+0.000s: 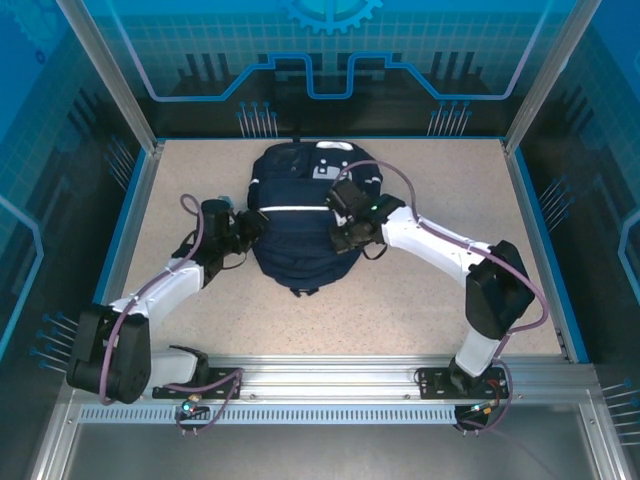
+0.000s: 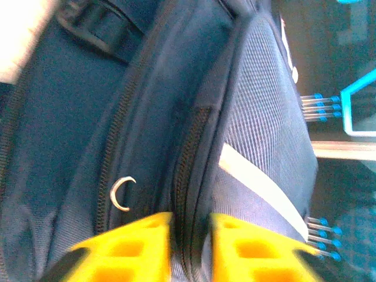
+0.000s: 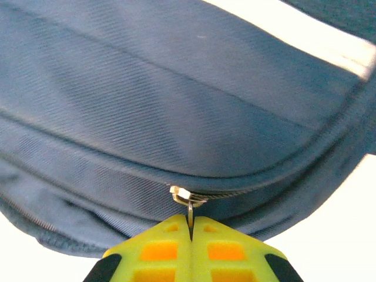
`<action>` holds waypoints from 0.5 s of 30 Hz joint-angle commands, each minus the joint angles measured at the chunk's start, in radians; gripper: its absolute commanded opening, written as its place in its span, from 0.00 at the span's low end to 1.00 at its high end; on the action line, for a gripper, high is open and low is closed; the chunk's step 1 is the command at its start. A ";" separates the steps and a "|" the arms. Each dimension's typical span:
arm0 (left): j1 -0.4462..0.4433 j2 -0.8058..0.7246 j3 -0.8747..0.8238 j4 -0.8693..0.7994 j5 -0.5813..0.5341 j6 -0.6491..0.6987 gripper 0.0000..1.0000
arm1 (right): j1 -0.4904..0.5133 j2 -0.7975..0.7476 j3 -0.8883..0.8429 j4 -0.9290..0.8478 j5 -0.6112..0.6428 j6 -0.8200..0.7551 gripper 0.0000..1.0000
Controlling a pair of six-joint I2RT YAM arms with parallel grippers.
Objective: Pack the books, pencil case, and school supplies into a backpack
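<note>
— Nearest the rail (image 1: 330, 378)?
— Two arm bases, side by side. Left arm (image 1: 165, 285) and right arm (image 1: 430, 240) both stretched out over the speckled counter (image 1: 400, 310).

— Left jaws?
— Yellow. Open a little, one on each side of a dark zip line (image 2: 189, 170) on the side of the backpack (image 2: 64, 153). Hard to tell if touching the cloth. Just left of that, a small silver ring (image 2: 122, 192) on another zip.

— Right jaws?
— Shut tight, pinching the little metal zip pull (image 3: 189, 202) at the edge of the bag. Blue cloth right above, then a bit of the white stripe (image 3: 305, 35).

— And the backpack?
— Lying flat in the middle of the counter, right between the two arms. Navy blue, with the white stripe running straight across. Left jaws at the left side, right jaws on the right part of the top.

— Farther back?
— Pale patches (image 1: 330, 160) on the bag's far end. Then, almost at once, the back wall.
</note>
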 commanded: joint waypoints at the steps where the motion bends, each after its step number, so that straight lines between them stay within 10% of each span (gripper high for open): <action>1: 0.048 -0.071 0.010 -0.113 -0.083 0.038 0.44 | 0.077 0.006 -0.011 0.070 -0.152 0.025 0.00; 6: 0.057 -0.202 -0.031 -0.202 -0.093 0.025 0.71 | 0.128 0.100 0.083 0.129 -0.241 0.081 0.00; 15: 0.058 -0.283 -0.113 -0.102 0.054 -0.102 0.69 | 0.143 0.220 0.251 0.127 -0.294 0.103 0.00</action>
